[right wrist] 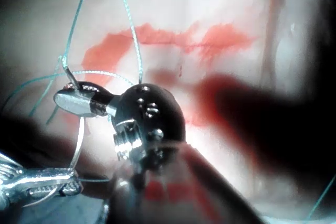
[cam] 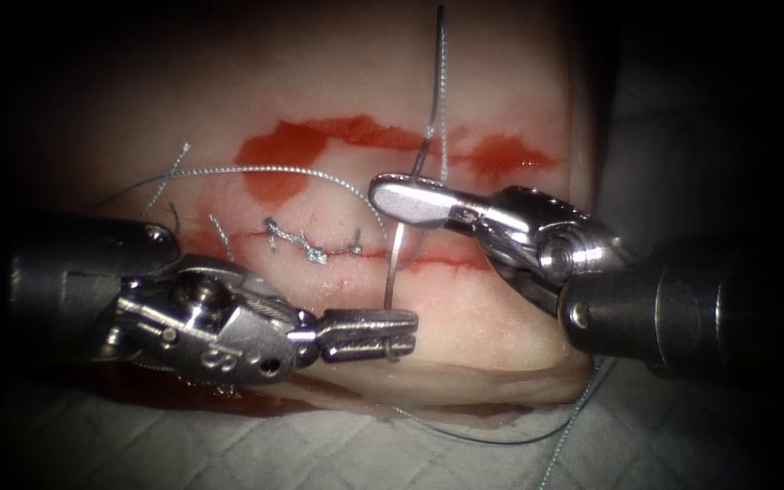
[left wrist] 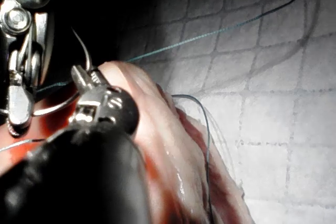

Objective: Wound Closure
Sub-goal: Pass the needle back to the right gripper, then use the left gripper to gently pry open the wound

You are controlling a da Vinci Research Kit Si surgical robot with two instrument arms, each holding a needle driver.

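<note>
Needle held at both ends above the cut, clear of tissue: left tool clamps one end, right tool clamps near the thread end.

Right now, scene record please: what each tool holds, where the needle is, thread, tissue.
left tool: shut on needle near its lower end
right tool: shut on needle nearer thread end
needle: held clear above tissue, over cut
thread: runs up from needle
stitches: left of needle, on cut
red fluid: above cut
</note>
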